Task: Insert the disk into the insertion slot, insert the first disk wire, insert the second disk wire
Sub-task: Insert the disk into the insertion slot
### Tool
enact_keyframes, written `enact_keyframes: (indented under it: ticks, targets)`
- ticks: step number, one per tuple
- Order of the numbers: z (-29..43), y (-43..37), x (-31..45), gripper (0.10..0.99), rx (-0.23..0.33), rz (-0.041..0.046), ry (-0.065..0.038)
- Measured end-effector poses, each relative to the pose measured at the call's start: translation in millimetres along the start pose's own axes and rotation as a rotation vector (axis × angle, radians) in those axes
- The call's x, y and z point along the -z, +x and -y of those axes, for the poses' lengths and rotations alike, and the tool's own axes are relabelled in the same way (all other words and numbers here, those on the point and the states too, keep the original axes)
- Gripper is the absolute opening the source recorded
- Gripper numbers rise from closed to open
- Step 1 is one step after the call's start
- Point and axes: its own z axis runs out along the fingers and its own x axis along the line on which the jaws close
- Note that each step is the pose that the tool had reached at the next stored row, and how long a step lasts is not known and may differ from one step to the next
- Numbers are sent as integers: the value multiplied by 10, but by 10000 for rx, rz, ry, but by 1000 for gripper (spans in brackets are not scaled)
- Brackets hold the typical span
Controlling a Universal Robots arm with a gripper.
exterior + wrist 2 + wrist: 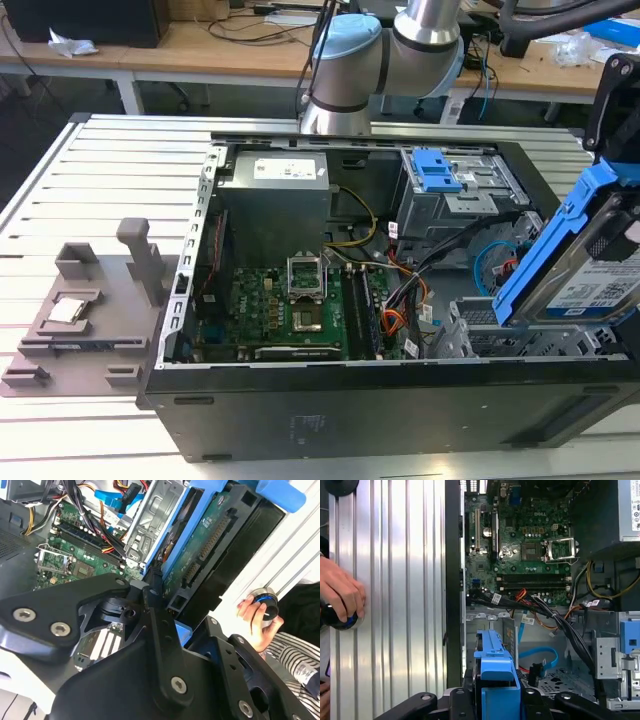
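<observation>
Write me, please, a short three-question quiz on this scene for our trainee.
1. True or false: the disk lies flat inside the slot.
2. What is the pincer shut on? A) the disk B) a screwdriver C) a cup
3. Fill in: in the exterior view, the disk is at the view's ___ edge.
Key: 1 false, it is held tilted and not seated; 2 A; 3 right.
</observation>
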Motion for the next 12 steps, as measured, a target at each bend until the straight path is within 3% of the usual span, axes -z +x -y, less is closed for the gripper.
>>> enact_keyframes:
  ticks: [12]
  targets:
    - [-55,1,-78,365,2,0,0]
